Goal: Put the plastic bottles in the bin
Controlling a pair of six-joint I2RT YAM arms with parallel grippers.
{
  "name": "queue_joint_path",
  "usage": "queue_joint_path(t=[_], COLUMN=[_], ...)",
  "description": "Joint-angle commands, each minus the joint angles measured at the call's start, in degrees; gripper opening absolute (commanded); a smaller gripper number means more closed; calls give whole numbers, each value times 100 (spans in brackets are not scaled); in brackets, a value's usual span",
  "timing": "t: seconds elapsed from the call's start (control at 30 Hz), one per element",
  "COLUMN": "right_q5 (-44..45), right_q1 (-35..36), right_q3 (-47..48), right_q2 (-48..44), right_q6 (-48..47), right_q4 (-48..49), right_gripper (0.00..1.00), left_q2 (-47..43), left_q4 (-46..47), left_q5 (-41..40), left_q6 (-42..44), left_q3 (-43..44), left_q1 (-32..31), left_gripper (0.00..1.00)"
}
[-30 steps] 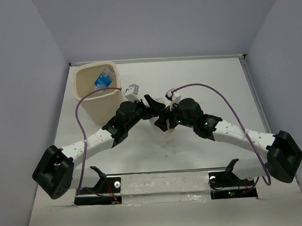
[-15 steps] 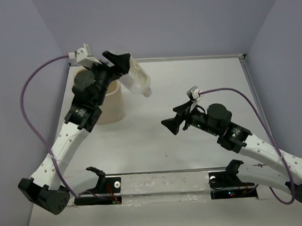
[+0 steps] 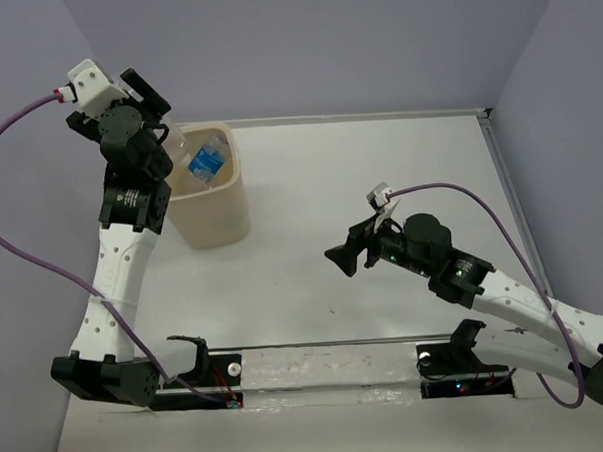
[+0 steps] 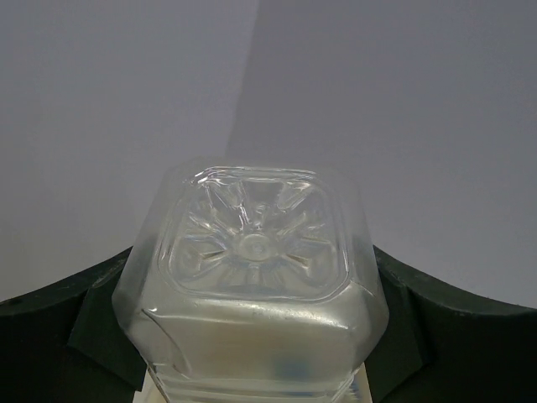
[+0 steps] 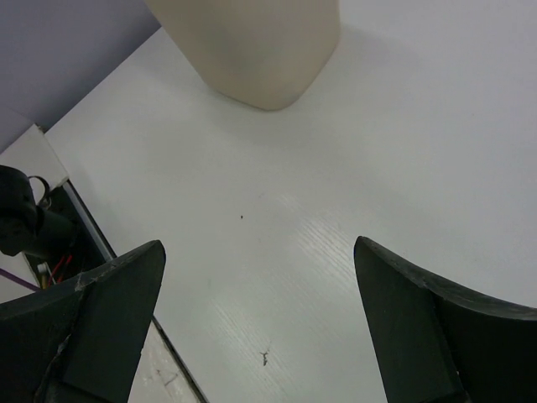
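Note:
My left gripper (image 3: pixel 157 114) is raised high over the near-left rim of the cream-beige bin (image 3: pixel 221 224) and is shut on a squarish clear plastic bottle (image 3: pixel 175 143), which hangs tilted down toward the bin's opening. In the left wrist view the bottle's square base (image 4: pixel 252 252) fills the space between the dark fingers (image 4: pixel 403 311). A bottle with a blue label (image 3: pixel 206 158) lies inside the bin. My right gripper (image 3: pixel 341 256) is open and empty above the bare table, right of the bin. In the right wrist view (image 5: pixel 260 336) the bin's lower wall (image 5: pixel 252 42) shows at the top.
The white table ends at purple walls at the back and both sides. A metal rail with the arm mounts (image 3: pixel 328 370) runs along the near edge. Purple cables loop from both wrists.
My left arm took the squarish bottle from my right gripper above the table's middle and swung it up and left over the bin. My right arm rose a little and stayed near the middle.

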Motion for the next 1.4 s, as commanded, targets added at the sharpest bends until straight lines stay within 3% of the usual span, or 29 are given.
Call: queue_joint_path(t=[0.0,0.2,0.37,0.5,0.63,0.73,1.0,1.37], right_q5=[-7,-121,-113,-78,19,54,168,186], right_q1=[49,49,49,49,49,49,49,49], right_q3=[-103,-200,-217,-217,-252,-244,-252,2], right_q2=[-125,-195,-169,-116,-143,-125,-143,-108], right_q6=[-101,-74,-57,-65,-74,-83,-101,22], right_q4=[309,450,458,502,494,494,494,327], right_gripper=[98,98,98,98,98,98,98,98], left_q2=[-77,-130,63,274,538,740,837,99], left_q4=[959,1524,1788,1832,1692,1498,918,-303], left_q5=[-1184,-492,-446,-358,-252,-296,-271,371], left_q6=[1176,1519,2318,2346,2197,1925,1442,852], left_q3=[-767,-1585,-2016,-2375,-2631,-2711,-2324,-742], left_q1=[-2,-54,-520,-687,-793,-881,-899,-899], left_gripper=[40,43,44,47,56,73,99,99])
